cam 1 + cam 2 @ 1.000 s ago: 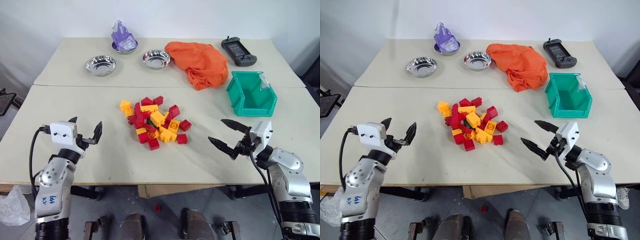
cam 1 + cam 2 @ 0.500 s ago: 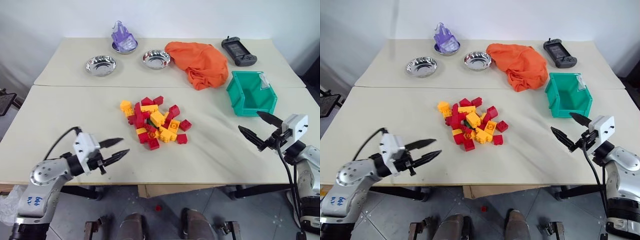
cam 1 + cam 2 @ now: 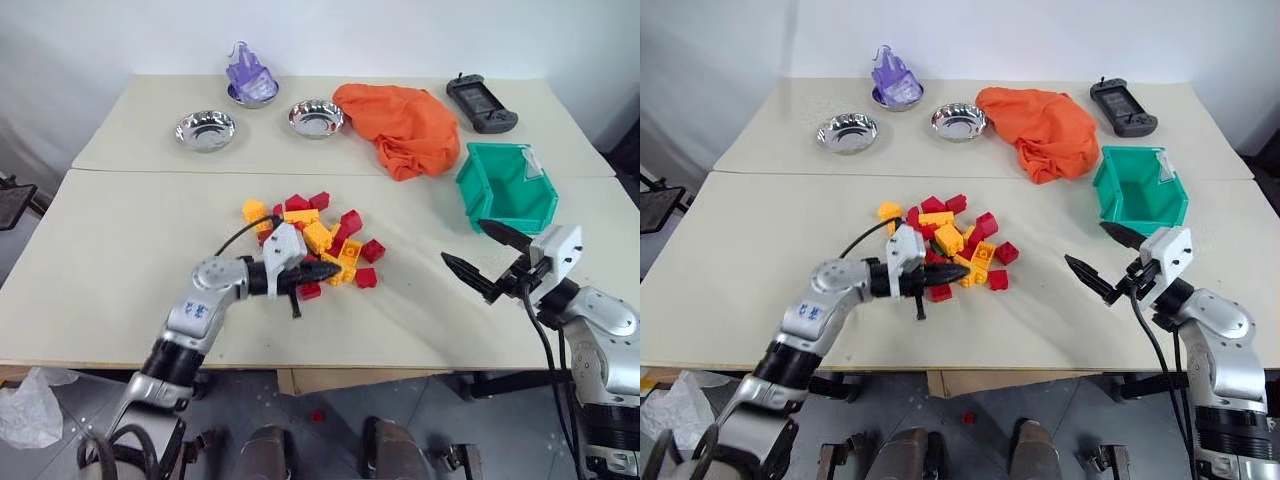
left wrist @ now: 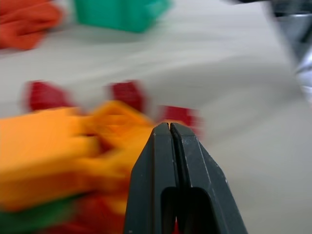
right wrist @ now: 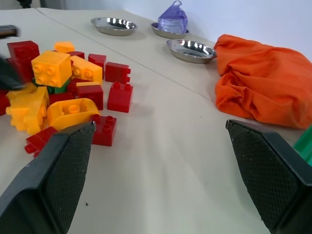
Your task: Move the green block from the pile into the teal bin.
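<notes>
- Reaching into the near edge of the pile [image 3: 311, 243], the left gripper [image 3: 318, 271] has its two black fingers pressed together with nothing between them, tips among the red and yellow bricks.
- Green block [image 5: 60, 88]: a sliver of it shows low in the pile, wedged under a yellow brick [image 5: 51, 68] and ringed by red ones, so it is mostly covered.
- Right gripper [image 3: 478, 259] hangs over bare table between the pile and the teal bin [image 3: 506, 187], fingers spread wide and holding nothing.
- Teal bin stands on the right side of the table, well apart from the pile, its cut-away front facing the robot.
- Behind the pile lie an orange cloth [image 3: 404, 124], two steel bowls [image 3: 205, 130], a purple object [image 3: 246, 73] resting on a third dish, and a dark handheld console [image 3: 481, 103].
</notes>
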Action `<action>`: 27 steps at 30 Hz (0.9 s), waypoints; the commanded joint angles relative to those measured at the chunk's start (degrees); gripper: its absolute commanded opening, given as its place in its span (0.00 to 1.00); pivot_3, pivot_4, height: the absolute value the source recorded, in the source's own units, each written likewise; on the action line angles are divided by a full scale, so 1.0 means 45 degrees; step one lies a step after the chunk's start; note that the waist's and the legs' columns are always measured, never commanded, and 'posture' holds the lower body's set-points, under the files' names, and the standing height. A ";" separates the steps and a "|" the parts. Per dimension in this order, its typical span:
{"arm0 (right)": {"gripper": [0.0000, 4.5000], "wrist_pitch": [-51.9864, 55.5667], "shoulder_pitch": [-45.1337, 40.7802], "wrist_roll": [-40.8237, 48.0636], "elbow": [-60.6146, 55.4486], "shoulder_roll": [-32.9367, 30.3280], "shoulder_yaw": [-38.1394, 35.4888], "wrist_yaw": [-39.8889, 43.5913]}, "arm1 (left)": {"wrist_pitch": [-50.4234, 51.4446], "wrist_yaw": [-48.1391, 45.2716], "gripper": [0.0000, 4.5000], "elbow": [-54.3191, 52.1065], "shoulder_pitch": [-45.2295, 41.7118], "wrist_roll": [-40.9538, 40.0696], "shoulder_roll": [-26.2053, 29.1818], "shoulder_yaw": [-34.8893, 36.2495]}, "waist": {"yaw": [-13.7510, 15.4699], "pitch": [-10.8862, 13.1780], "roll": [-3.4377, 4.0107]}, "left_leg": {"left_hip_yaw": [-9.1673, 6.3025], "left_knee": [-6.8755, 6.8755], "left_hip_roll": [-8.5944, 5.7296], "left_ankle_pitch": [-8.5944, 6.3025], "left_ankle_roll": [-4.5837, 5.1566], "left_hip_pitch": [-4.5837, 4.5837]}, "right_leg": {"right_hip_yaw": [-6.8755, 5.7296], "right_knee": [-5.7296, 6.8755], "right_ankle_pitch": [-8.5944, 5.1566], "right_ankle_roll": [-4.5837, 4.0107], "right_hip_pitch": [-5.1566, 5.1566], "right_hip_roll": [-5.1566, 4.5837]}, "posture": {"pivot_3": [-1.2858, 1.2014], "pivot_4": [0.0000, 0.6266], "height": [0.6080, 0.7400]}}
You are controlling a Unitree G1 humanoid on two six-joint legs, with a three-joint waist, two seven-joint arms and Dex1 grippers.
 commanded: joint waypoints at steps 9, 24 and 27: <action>1.00 0.0064 0.0134 0.0257 -0.0916 0.0394 -0.0041 -0.0486 | -0.0968 0.2360 0.01 0.2235 -0.1090 0.0717 -0.0128 0.1708 | -0.0089 0.0003 -0.0006 | 0.0001 0.0000 -0.0002 0.0000 0.0000 0.0000 | -0.0003 0.0002 0.0001 0.0002 0.0003 0.0000 | 0.52 0.24 1.00; 1.00 -0.0181 -0.0262 0.0178 -0.0403 0.0457 0.0188 -0.0125 | -0.0476 -0.1175 0.01 -0.2624 0.2001 -0.0416 0.2343 0.2386 | -0.0151 0.0003 -0.0005 | -0.0002 0.0005 0.0002 0.0000 -0.0001 0.0000 | 0.0001 0.0012 0.0000 0.0001 -0.0002 0.0000 | 0.52 0.24 1.00; 1.00 -0.0210 -0.0320 0.0269 -0.0310 0.0359 0.0232 0.0207 | -0.0458 -0.1169 0.01 -0.3516 0.3501 -0.1076 0.3080 0.3854 | -0.0245 0.0003 -0.0004 | 0.0004 -0.0011 0.0007 0.0000 -0.0001 0.0001 | 0.0001 0.0011 0.0000 0.0000 -0.0013 0.0000 | 0.52 0.24 1.00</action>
